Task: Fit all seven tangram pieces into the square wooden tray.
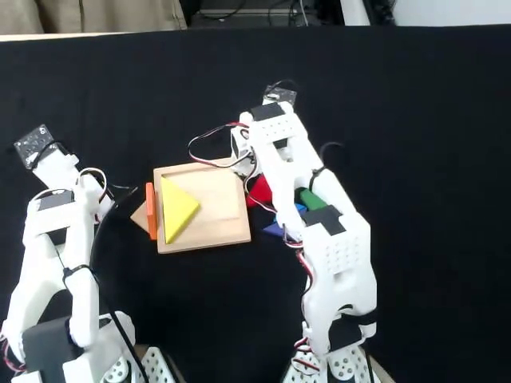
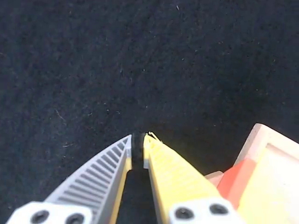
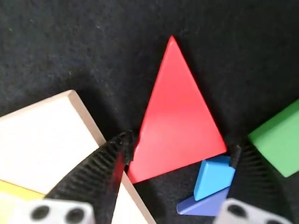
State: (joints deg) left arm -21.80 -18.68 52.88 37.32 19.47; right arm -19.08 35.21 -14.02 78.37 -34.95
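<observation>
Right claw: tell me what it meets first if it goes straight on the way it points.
Most likely the red triangle: the right claw is open, and the triangle lies flat on the black cloth straight ahead between its fingers. How far off it is, the pictures leave unclear.

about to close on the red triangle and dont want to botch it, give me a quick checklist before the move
1. right gripper open: ok, jaws spread.
2. red triangle between its fingers: ok, one on each side of the wide end.
3. grasp free of neighbours: not ok, a blue piece lies at the triangle's corner, close by one finger.
4. fingers low enough to grip: cannot tell.
5. room in the tray: ok, the yellow triangle and orange piece keep to one side and the rest is bare.
6. left gripper out of the way: ok, shut, off to the tray's side.
</observation>
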